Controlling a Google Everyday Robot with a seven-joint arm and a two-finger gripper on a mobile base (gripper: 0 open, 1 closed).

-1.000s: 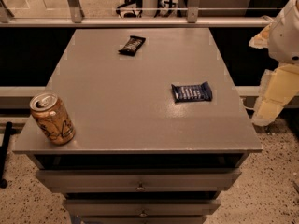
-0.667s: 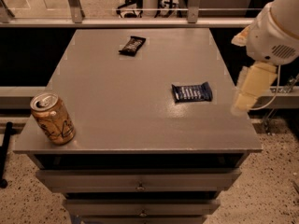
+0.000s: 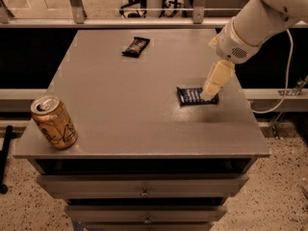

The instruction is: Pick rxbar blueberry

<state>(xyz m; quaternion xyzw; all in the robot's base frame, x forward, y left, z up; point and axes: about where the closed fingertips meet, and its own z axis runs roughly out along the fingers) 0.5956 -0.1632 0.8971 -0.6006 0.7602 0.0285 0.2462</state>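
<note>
The rxbar blueberry (image 3: 191, 96) is a flat dark navy bar with pale print, lying on the right part of the grey table top (image 3: 125, 105). My gripper (image 3: 208, 95) comes in from the upper right on a white arm (image 3: 260, 20). Its cream tip hangs over the bar's right end and hides it. I cannot tell whether the tip touches the bar.
A black-wrapped bar (image 3: 136, 46) lies at the back middle of the table. A tan drink can (image 3: 53, 122) stands upright near the front left corner. Drawers (image 3: 144, 192) sit under the top. A metal rail (image 3: 120, 20) runs behind, and a white cable (image 3: 288, 76) hangs at the right.
The arm has swung in from beyond the table's right edge, moving left and down, so the gripper now sits over the right end of the blue bar. The bar, can and black bar have not moved.
</note>
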